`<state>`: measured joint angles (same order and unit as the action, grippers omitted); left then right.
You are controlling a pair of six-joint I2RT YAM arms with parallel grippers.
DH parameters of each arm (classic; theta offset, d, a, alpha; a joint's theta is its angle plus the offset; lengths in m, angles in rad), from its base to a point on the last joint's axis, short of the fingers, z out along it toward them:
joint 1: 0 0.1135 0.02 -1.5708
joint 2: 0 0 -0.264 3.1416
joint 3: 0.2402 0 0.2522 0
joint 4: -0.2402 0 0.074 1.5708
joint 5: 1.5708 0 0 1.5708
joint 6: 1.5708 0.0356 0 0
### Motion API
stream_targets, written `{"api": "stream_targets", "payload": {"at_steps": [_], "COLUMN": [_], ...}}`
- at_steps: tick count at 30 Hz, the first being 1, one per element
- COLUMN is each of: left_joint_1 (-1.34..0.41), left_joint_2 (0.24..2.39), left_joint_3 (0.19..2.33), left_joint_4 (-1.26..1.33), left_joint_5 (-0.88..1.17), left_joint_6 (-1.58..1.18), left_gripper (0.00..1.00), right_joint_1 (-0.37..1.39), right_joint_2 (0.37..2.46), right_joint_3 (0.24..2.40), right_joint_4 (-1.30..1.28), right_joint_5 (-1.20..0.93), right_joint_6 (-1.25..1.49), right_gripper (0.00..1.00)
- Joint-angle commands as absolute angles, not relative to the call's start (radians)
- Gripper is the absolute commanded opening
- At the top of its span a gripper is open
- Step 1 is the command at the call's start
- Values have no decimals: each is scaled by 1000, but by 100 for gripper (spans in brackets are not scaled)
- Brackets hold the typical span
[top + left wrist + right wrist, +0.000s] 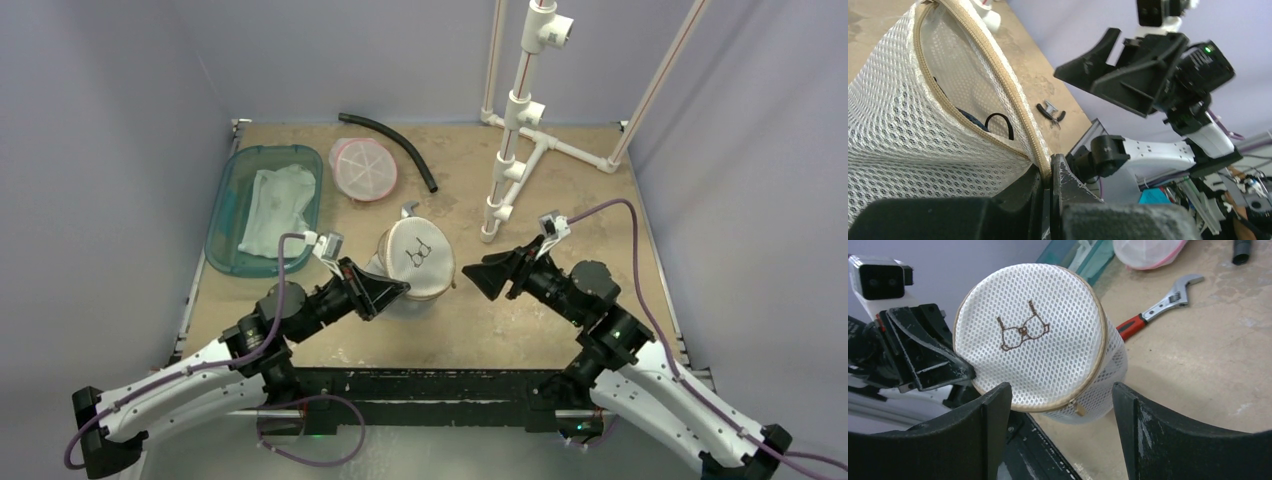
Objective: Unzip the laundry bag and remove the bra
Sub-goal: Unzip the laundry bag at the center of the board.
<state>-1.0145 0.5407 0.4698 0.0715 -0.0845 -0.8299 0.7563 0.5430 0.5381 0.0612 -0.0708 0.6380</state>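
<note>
Left gripper [1050, 174] pinches laundry bag [908, 125] rim; dark strap [998, 121] inside.

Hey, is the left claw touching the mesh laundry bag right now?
Touching. The left wrist view shows the left claw pinched shut on the tan rim of the laundry bag, with no gap between them.

Inside the laundry bag [898, 130] only a dark strap [1010, 127] shows through the gap; the rest is hidden. The bag covers the adjustable wrench's [1158, 307] handle end.
</note>
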Motion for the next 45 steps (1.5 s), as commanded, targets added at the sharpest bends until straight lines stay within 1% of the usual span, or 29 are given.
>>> {"api": "stream_targets", "payload": {"at_steps": [1,8,15,22,30,36,37,39,40,42,43,45], "left_joint_1": [-1009,-1011,-1010,-1009,-1010,-1010,-1011,-1010,-1009,-1011,-1010,-1010], "left_joint_2": [474,403,397,425,441,443,444,447,449,450,449,444], "left_joint_3": [515,518,527,525,526,526,525,523,524,523,526,531], "left_joint_4": [109,79,65,104,128,126,125,122,114,92,67,15], "left_joint_5": [30,83,105,147,184,190,190,188,183,147,103,14], "left_joint_6": [-761,-759,-755,-756,-760,-753,-753,-750,-749,-744,-745,-751], "left_gripper": [0,0,0,0,0,0,0,0,0,0,3,14], "right_joint_1": [670,557,544,543,542,542,542,542,542,542,542,542], "right_joint_2": [562,630,697,800,839,878,880,881,877,863,855,837], "right_joint_3": [531,435,400,399,380,357,351,345,345,348,349,356], "right_joint_4": [177,408,572,636,645,681,699,724,726,725,720,703], "right_joint_5": [-317,-555,-666,-706,-686,-688,-697,-713,-716,-721,-722,-721], "right_joint_6": [705,820,891,908,899,908,914,926,927,924,923,912], "right_gripper": [76,76,74,68,67,63,60,46,36,23,17,2]}}
